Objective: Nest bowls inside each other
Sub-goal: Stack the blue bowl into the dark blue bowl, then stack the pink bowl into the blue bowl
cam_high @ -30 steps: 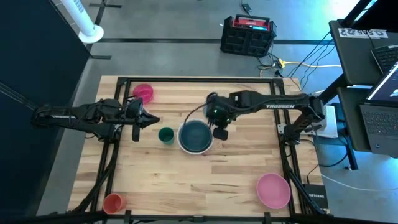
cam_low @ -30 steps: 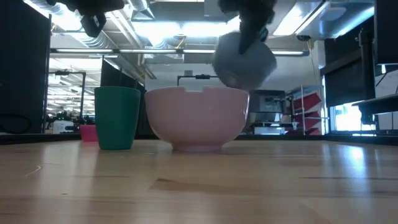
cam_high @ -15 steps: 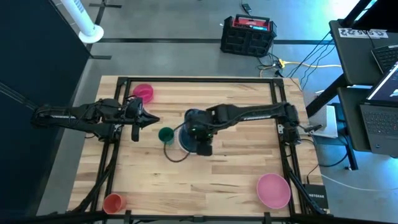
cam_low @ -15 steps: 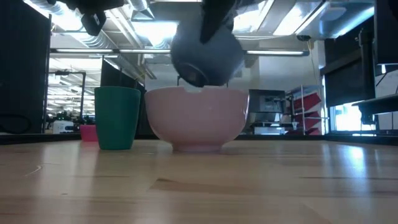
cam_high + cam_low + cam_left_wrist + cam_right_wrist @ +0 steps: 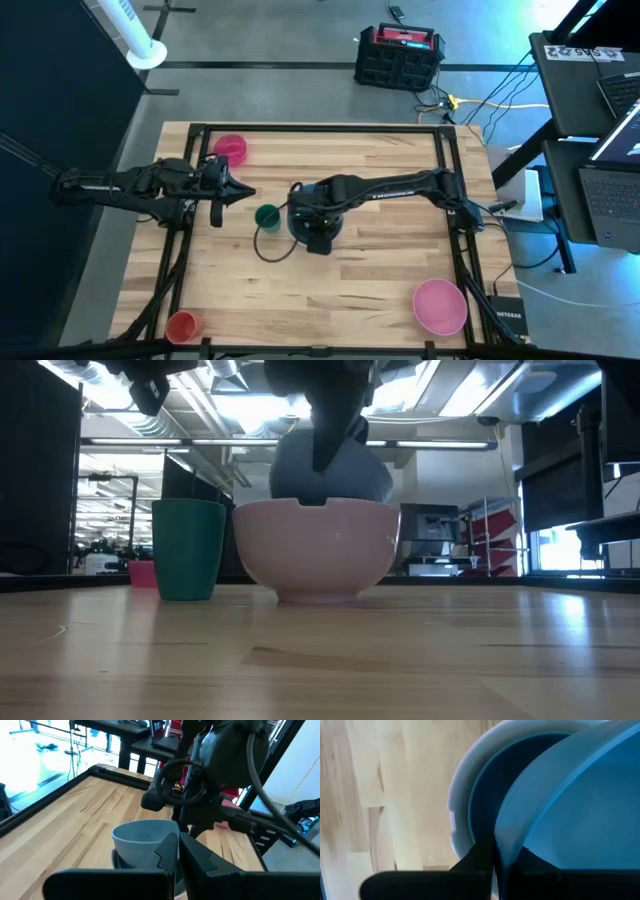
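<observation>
While the right gripper (image 5: 496, 865) pinches the grey-blue bowl's (image 5: 570, 810) rim between closed fingers, that bowl sits tilted inside the dark blue bowl (image 5: 492, 795), nested in the white bowl (image 5: 460, 805) mid-table. Left gripper (image 5: 245, 193) closed, empty, nearby.

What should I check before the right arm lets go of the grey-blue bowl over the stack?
1. Grip: right gripper is shut on the rim of the grey-blue bowl: ok.
2. Position: the bowl hangs directly over the white bowl holding the dark blue bowl: ok.
3. Seating: the grey-blue bowl is tilted and only partly lowered into the stack: not ok.
4. Left gripper is shut and parked beside the stack, apart from it: ok.
5. Green cup stands very near the stack; clearance for the release: cannot tell.
6. Pink bowl waits at the table corner, not yet nested: not ok.
</observation>
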You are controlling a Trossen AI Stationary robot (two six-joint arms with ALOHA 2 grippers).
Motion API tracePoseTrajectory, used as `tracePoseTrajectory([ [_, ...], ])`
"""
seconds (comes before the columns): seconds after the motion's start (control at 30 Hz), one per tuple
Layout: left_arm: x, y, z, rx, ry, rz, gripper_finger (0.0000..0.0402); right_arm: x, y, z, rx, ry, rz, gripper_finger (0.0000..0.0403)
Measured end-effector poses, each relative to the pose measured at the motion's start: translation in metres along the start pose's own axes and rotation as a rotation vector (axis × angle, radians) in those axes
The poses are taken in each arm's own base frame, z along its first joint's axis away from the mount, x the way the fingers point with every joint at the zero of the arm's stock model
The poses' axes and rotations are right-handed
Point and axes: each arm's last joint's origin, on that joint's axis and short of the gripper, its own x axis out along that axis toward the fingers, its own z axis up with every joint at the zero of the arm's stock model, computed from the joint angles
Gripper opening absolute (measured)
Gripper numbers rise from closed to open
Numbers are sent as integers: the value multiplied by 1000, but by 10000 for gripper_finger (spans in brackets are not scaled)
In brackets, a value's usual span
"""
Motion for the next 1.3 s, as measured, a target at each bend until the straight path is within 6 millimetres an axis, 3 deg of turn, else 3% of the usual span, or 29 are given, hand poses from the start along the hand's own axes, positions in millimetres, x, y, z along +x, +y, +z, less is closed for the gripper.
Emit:
tracePoseTrajectory([
  [0.2,0,0,0,0,1,0,0,16,3,2,0,29,6,0],
  [0.7,0,0,0,6,0,-1,0,21,8,0,-1,46,-2,11],
  [1.13,0,0,0,4,0,-1,0,20,9,1,5,39,53,131],
  [1.3,0,0,-1,5,8,1,0,0,14,-2,3,28,17,156],
])
